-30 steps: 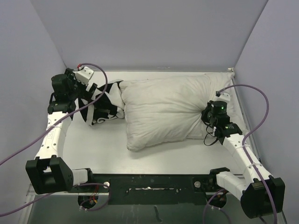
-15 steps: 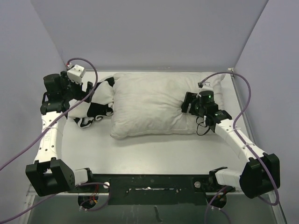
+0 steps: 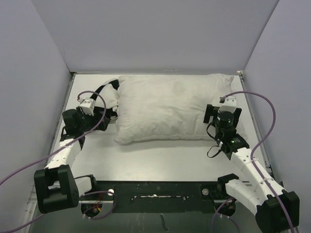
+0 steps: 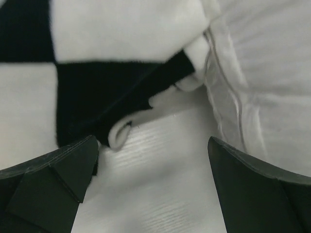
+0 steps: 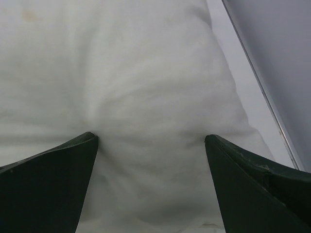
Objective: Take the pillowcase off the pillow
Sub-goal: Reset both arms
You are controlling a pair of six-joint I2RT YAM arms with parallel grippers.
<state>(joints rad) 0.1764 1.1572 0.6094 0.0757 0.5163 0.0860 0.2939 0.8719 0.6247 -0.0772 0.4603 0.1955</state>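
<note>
Left gripper (image 4: 151, 145): jaws spread wide, empty, just left of the pillow. One soft black-and-white checkered fabric pillowcase (image 4: 102, 87) lies bunched against the left end of one plump plain white pillow (image 3: 167, 109). Only the left wrist view shows the pillowcase's curled hem and the pillow's seam. Right gripper (image 5: 150, 140): jaws spread, empty, at the pillow's right end.

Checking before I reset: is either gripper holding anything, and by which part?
Nothing is held. The left gripper and the right gripper both stand open.
</note>
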